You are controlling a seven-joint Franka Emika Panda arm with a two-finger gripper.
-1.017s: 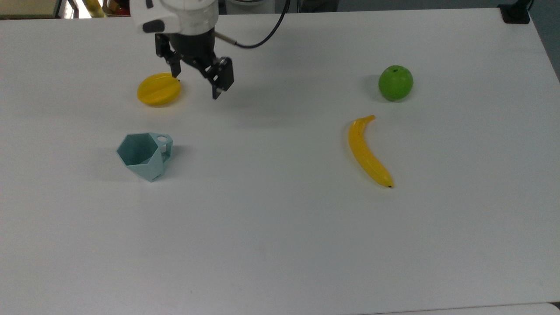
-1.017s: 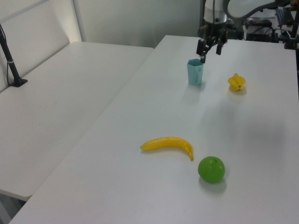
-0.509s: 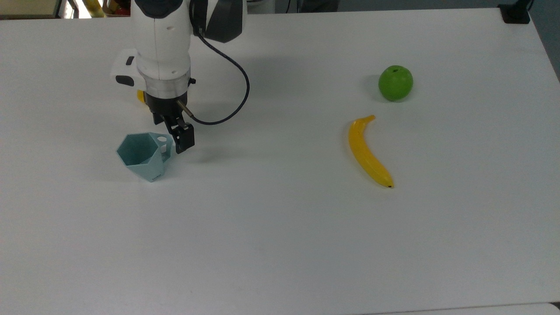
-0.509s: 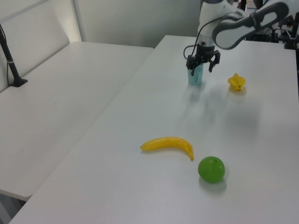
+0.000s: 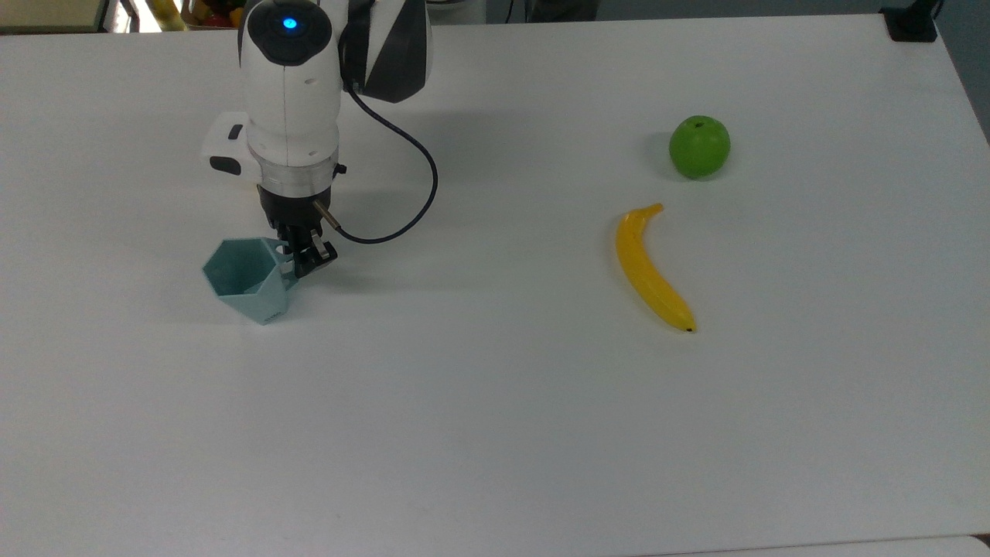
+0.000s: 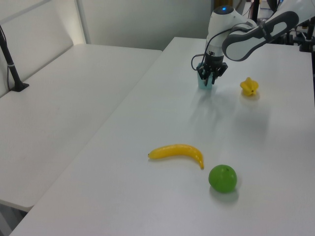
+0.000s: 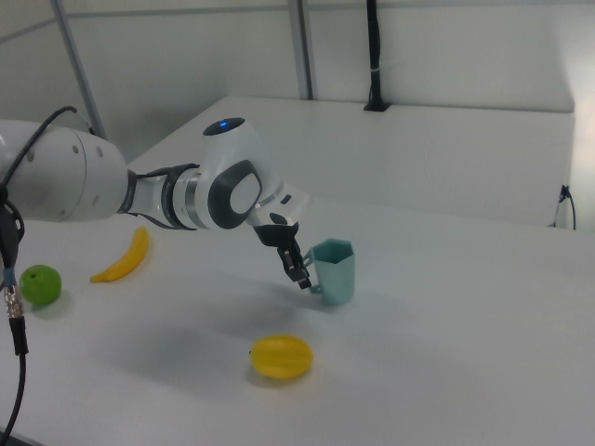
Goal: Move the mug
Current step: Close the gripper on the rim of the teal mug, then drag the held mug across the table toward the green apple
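The blue mug (image 5: 246, 279) stands on the white table (image 5: 495, 433) at the top view's left. The gripper (image 5: 303, 253) is at its handle side, jaws closing on it. Small writing on the mug is too tiny to read. Lots of bare table lies toward the banana (image 5: 651, 270).

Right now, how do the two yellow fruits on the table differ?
The banana is long and curved; the yellow star-shaped fruit is short, rounded and ridged. In the left view the banana lies beside the green apple, while the star-shaped fruit sits near the mug and the gripper. Both are yellow and rest untouched on the white table.
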